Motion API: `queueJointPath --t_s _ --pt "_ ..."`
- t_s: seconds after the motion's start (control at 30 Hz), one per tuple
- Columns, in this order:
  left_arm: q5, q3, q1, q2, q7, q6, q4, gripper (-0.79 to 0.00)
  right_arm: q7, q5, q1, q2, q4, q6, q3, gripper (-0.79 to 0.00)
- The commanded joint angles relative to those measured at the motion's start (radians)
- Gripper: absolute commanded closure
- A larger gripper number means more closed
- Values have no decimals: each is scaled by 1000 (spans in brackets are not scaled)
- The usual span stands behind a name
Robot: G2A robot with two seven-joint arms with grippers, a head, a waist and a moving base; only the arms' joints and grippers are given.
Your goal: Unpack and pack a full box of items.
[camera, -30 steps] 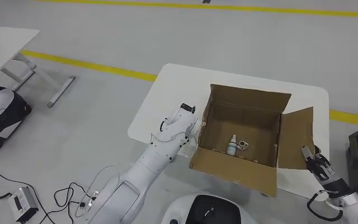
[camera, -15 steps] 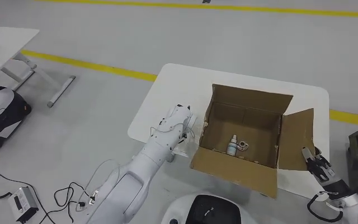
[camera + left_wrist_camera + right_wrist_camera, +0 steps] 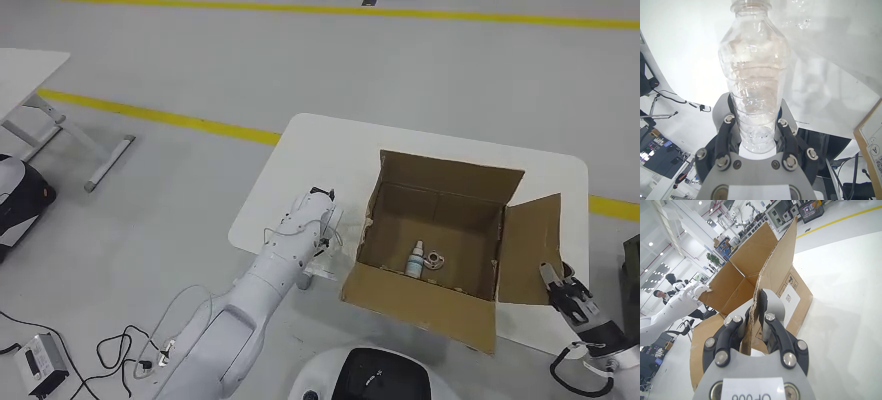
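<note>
The box (image 3: pixel 420 300), brown cardboard with its flaps folded open, sits on the right half of a white table (image 3: pixel 300 160) with rounded corners. On its bottom lie a small bottle (image 3: pixel 414 260), white with a teal label, and just beside it a ring-shaped piece (image 3: pixel 435 261) too small to make out. The near flap hangs out over the table's front edge, the far flap stands up, and the right flap (image 3: pixel 530 245) juts out to the side. Around the table is grey floor with yellow lines (image 3: pixel 160 118). A second table (image 3: pixel 25 70) stands far off to the left, and cables (image 3: pixel 120 350) lie on the floor on that side.

The left arm lies over the table's left part, close beside the box's left wall, with nothing between them. The left claw (image 3: pixel 755 113) is clamped on the lower body of a clear bottle (image 3: pixel 753 75), one of its fingers (image 3: pixel 728 128) pressed in on each side. The bottle's neck points at the table top; whether it touches cannot be told.

The right claw (image 3: pixel 759 308) is at the table's near right corner. It straddles the outer edge of the right flap, its jaws nearly together with the cardboard pinched between them.
</note>
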Motion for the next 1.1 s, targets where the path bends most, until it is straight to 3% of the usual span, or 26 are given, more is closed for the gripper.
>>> queueJointPath --t_s 0.0,0.03,0.1,0.13,0.17,0.3,0.37,0.47,0.53,0.63,0.7,0.8,1.0,1.03,1.07 --pt "14 7 2 -1 3 1 12 -52 0 -2 0 0 0 0 0 0" --pt "10 7 2 -2 7 3 15 -62 0 -4 0 0 0 1 -1 0" --pt "1 7 1 -4 12 2 23 -286 -1 -8 0 0 0 0 -2 0" --pt "0 8 -1 -5 12 3 29 -720 -1 -9 0 0 0 2 -2 0" --pt "-6 8 -4 -7 12 1 33 -785 -1 -9 -1 0 1 3 -2 0" --pt "-11 15 -14 -11 18 -10 46 -785 -3 -13 -1 0 1 6 -1 -9" --pt "-10 19 -18 -13 18 -12 49 -785 -4 -13 -1 0 1 8 -1 -151" --pt "2 29 -23 -16 0 -10 50 -785 -6 -14 0 0 -3 10 -1 -228" --pt "6 37 -23 -19 -5 -7 39 -785 -7 -10 -1 0 -9 12 -2 -465" --pt "12 43 -20 -22 -16 0 7 -785 -10 -9 -2 0 -18 13 1 -551" --pt "16 41 -16 -22 -32 11 -29 -785 -14 -14 -3 0 -24 15 5 -714" --pt "17 32 0 -20 -66 32 -129 -785 -17 -14 -6 1 -36 16 11 -767" --pt "91 -3 72 -6 -183 82 -417 -785 -21 -17 -15 1 -57 17 19 -733" --pt "69 -17 86 -4 -207 74 -469 -785 -22 -19 -17 2 -61 16 20 -702" --pt "56 -29 99 -1 -227 52 -512 -785 -24 -21 -19 2 -64 16 22 -591"
